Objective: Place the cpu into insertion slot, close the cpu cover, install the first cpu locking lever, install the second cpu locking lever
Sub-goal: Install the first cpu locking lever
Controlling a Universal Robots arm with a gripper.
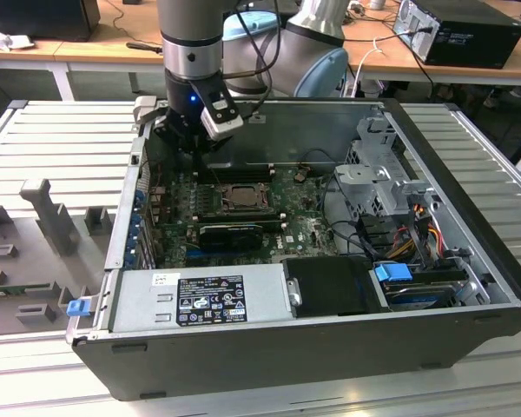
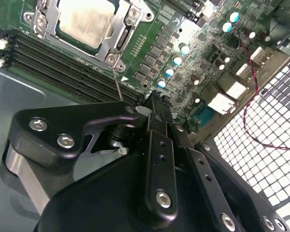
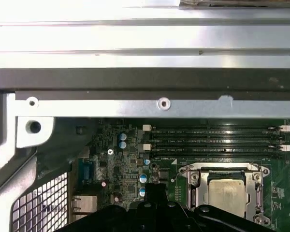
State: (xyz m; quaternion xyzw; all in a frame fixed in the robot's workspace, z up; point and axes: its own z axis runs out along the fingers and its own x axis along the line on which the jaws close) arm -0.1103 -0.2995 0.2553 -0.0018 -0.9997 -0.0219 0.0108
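Closest in the exterior view sits the boxy, brushed-silver power supply [image 1: 200,295]. It carries a black-and-white label [image 1: 210,298], its print too small to read. Just past it the long black graphics card [image 1: 230,234] lies across the green circuit board [image 1: 304,226].

Now the cpu [image 1: 241,198]: flat, square, with a pale beige metal top that looks faintly scuffed in both wrist views. It is seated in the insertion slot [image 1: 210,204]. The cpu cover [image 2: 123,41], a dull silver frame with a square window, lies flat around it.

Beyond run the long black memory slots [image 3: 215,140]. Just past those hangs the gripper [image 2: 152,102], matt black with bright screw heads. The jaws look clenched together. A thin wire locking lever [image 2: 117,82] runs from the cover's corner to just beside the tips; whether it is pinched, I cannot tell.

The dark case stands on a ribbed, pale metal worktop [image 1: 61,130].
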